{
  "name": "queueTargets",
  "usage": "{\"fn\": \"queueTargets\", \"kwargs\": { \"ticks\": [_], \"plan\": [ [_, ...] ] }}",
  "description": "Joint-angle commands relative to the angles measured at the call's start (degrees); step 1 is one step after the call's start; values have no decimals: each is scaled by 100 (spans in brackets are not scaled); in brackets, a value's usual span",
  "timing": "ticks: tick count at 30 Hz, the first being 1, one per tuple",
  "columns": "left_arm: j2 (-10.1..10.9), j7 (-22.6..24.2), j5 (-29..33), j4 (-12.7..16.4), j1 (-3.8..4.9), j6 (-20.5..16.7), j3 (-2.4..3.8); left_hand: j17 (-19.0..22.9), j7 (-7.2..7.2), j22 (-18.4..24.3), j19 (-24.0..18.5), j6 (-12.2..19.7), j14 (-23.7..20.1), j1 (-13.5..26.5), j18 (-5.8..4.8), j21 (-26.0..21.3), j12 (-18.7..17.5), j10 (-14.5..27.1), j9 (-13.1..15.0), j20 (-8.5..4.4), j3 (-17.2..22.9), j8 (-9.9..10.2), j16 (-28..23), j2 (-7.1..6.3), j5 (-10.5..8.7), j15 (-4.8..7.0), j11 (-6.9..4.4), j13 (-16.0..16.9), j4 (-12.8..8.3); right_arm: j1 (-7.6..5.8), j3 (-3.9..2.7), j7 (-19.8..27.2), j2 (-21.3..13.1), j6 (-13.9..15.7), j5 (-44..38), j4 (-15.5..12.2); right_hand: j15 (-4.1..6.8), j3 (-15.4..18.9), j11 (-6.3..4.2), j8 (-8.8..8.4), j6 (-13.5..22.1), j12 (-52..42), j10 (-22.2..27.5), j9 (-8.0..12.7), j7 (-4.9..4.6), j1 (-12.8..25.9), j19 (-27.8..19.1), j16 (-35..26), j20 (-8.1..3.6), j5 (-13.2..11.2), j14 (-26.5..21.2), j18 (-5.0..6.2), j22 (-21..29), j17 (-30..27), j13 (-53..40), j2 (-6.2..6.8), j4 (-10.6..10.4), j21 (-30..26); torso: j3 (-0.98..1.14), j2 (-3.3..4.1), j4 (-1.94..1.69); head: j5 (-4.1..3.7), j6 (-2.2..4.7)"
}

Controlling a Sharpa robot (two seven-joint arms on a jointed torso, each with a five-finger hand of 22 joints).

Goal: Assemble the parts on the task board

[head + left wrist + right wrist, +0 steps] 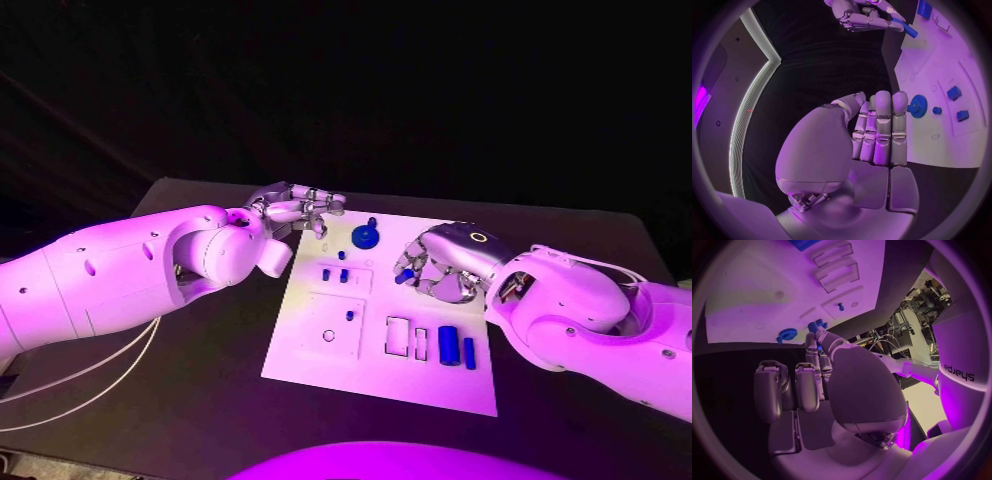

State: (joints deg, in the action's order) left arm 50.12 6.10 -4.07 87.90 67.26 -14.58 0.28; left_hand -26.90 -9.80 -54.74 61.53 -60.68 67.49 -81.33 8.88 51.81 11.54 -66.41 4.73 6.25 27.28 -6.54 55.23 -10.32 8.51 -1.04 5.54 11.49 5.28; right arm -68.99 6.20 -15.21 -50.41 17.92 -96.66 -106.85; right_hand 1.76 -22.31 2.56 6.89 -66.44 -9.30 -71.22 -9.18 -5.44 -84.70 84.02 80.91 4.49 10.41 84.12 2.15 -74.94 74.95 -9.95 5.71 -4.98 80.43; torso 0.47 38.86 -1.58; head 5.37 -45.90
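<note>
The white task board [375, 385] lies in the middle of the black table. My right hand [450, 266] hovers over the board's upper right and pinches a short blue rod [408, 273] at its fingertips; the rod [905, 29] and the right hand [862, 15] also show in the left wrist view. My left hand [297, 210] is at the board's far left corner, its fingers [881, 131] straight and side by side, holding nothing. A blue gear [366, 237] sits on the board between the two hands. Two blue cylinders [449, 345] lie near the right edge.
Two small blue pieces [335, 274] stand in the board's upper left, above rectangular slots [398, 336]. A small blue peg [841, 306] stands on the board [748, 295]. White cables [87, 385] trail over the table's left side.
</note>
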Motion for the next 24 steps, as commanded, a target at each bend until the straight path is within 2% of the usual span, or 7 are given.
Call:
{"fn": "queueTargets", "kwargs": {
  "ticks": [1,6,10,13,17,21,24],
  "plan": [
    [-21,18,28,2,6,113,3,5,-14,6,14,45,-3,-18,68,-40,23,47,-9,25,11,27,-32,58,25,-16,2,9,15,42,0,172,172,104,176,-74,-3,-21,-3,64,-79,31,-19,-187,-87,45,196,19,-19,15,312,-9,-1229,76,6,44,-2,-9,-1,4,-2,55,-1],
    [-38,22,28,-4,5,116,3,5,-14,6,14,45,-3,-18,68,-40,23,47,-9,25,11,27,-32,58,25,-16,2,9,15,197,6,298,556,116,240,-3,-3,-28,-3,65,-81,35,-25,-191,-91,48,191,16,-18,25,311,-6,-1226,70,8,46,3,-20,-4,5,-7,167,-37],
    [-51,21,28,-8,5,119,3,5,-14,6,14,45,-3,-18,68,-40,23,47,-9,25,11,27,-32,58,25,-16,2,9,15,376,20,388,855,108,257,159,-4,-36,-1,65,-80,40,-28,-194,-94,50,187,16,-17,35,311,-4,-1224,68,11,47,9,-31,-9,7,-24,247,-79],
    [-51,21,28,-8,6,114,3,5,-14,6,14,45,-3,-18,68,-40,23,47,-9,25,11,27,-32,58,25,-16,2,9,15,529,32,444,1063,91,264,325,-5,-39,0,64,-79,42,-30,-196,-96,50,186,16,-16,39,311,-3,-1223,68,12,48,12,-35,-8,13,1,313,-94],
    [-58,19,29,-5,6,116,3,5,-14,6,14,45,-3,-18,68,-40,23,47,-9,25,11,27,-32,58,25,-16,2,9,15,699,48,497,1265,73,266,531,-5,-42,1,64,-78,44,-31,-197,-97,51,183,17,-16,43,311,-2,-1221,70,13,48,14,-42,-2,20,-11,362,-127],
    [-65,12,29,3,7,121,3,5,-14,6,14,45,-3,-18,68,-40,23,47,-9,25,11,27,-32,58,25,-16,2,9,15,854,67,535,1455,53,270,753,-7,-49,4,62,-74,51,-32,-200,-103,57,176,13,-14,54,310,2,-1216,62,16,50,20,-59,1,20,-1,438,-181],
    [-66,9,29,5,7,121,3,5,-14,6,14,45,-3,-18,68,-40,23,47,-9,25,11,27,-32,58,25,-16,2,9,15,910,72,535,1534,41,265,866,-7,-50,5,61,-73,52,-32,-201,-104,58,175,13,-14,55,310,3,-1215,62,17,51,21,-62,2,17,-6,467,-206]
  ]
}}
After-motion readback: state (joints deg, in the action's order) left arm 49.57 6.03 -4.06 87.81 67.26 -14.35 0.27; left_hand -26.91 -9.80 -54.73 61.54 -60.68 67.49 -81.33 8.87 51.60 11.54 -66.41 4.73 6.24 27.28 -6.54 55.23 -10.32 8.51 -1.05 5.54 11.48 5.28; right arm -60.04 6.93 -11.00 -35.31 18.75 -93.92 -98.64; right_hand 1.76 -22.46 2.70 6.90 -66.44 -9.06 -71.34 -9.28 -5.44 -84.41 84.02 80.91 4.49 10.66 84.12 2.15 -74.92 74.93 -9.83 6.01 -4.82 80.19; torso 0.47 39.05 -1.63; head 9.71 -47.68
